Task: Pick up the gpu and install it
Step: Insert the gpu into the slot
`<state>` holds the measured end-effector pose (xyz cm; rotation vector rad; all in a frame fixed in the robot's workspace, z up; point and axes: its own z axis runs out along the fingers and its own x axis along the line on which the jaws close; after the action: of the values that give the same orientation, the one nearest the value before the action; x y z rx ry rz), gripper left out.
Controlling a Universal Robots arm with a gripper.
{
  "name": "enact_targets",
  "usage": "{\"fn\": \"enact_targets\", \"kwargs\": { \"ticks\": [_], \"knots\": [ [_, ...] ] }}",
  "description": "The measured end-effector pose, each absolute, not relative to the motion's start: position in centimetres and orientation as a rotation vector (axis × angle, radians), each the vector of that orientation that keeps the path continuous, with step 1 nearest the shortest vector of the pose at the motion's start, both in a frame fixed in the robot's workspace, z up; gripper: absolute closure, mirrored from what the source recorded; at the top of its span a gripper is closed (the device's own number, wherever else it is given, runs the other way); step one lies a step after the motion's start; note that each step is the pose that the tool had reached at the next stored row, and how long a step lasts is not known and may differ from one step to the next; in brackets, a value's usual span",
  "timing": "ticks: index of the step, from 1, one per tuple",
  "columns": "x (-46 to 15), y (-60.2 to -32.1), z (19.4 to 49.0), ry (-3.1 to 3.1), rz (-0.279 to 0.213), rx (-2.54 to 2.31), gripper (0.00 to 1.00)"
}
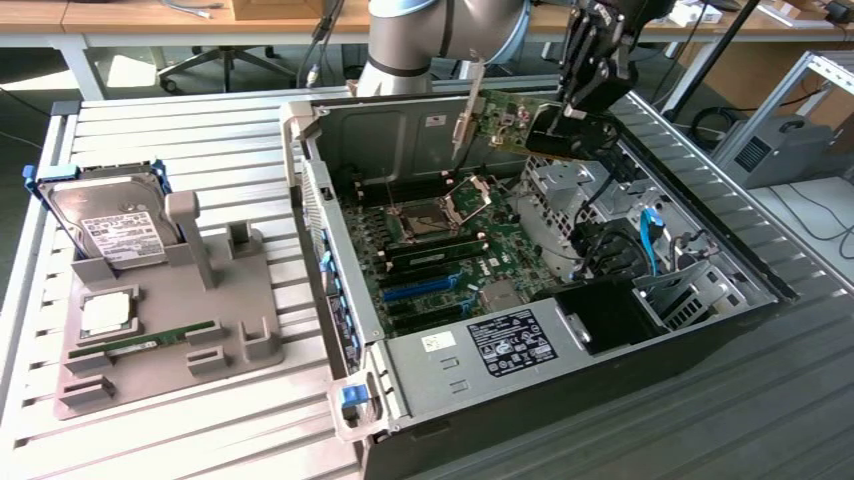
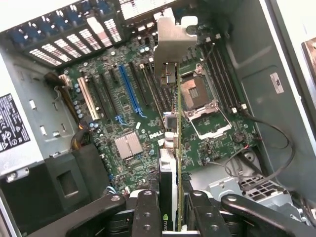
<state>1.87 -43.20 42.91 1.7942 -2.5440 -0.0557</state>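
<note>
The gpu (image 1: 505,118) is a thin card with a green circuit face and a silver metal bracket (image 1: 470,105) at one end. It hangs upright above the open computer case (image 1: 350,300), over the back of the motherboard (image 1: 447,255). My gripper (image 1: 558,132) is shut on the end away from the bracket. In the wrist view the gpu (image 2: 171,148) shows edge-on between my black fingers (image 2: 147,213), bracket (image 2: 170,42) farthest from me, above the board's expansion slots. A long blue slot (image 2: 129,91) lies a little to one side of the card's edge.
The empty CPU socket (image 1: 430,215) and power supply (image 1: 514,345) sit inside the case, with cables and drive cages on the exterior view's right. On the exterior view's left, a grey stand (image 1: 227,300) holds a hard drive (image 1: 118,235), a processor (image 1: 107,312) and a RAM stick (image 1: 140,343).
</note>
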Motion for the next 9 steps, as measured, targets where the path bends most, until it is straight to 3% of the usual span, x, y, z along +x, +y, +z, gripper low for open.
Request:
{"fn": "enact_targets", "kwargs": {
  "ticks": [9],
  "knots": [
    [1.87, -43.2, 42.9, -2.401, -0.048, 1.974, 0.73]
  ]
}}
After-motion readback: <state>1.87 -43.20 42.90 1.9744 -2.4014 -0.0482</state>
